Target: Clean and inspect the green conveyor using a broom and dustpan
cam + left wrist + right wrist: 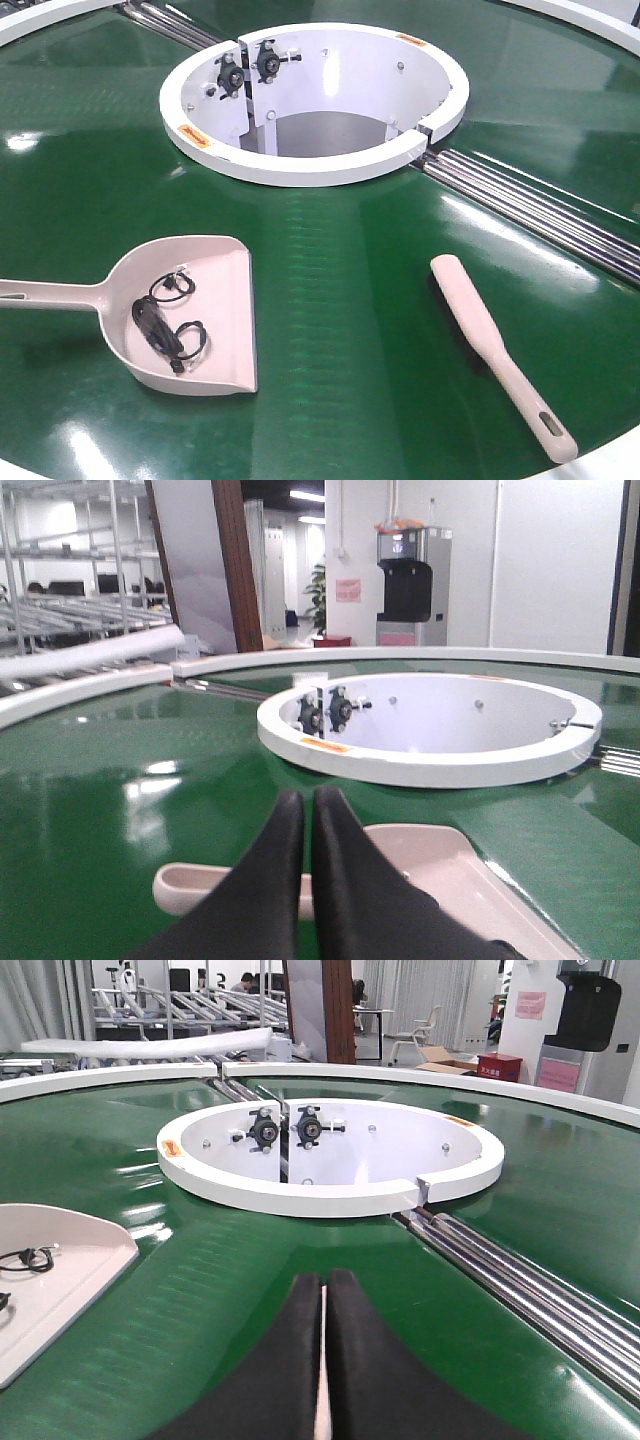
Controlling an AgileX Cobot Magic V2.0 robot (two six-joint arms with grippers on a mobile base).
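Observation:
The green conveyor (350, 300) fills the front view. The dustpan (225, 300) lies on it at the left, handle pointing left, with black wire scraps (165, 325) inside. The broom (490, 340) lies flat on the belt at the right, slotted handle end toward the near edge. Neither gripper shows in the front view. My left gripper (307, 798) is shut and empty, hovering over the dustpan's handle (190, 885). My right gripper (324, 1278) is shut and hangs over the broom, a pale sliver (322, 1410) of which shows between the fingers. The dustpan's corner (60, 1260) lies to its left.
The white centre ring (300, 165) with black bearing fittings stands behind the tools. Silver rollers (540, 205) cross the belt at the right and run on behind the ring. The belt's white outer rim curves along the far edge (90, 685).

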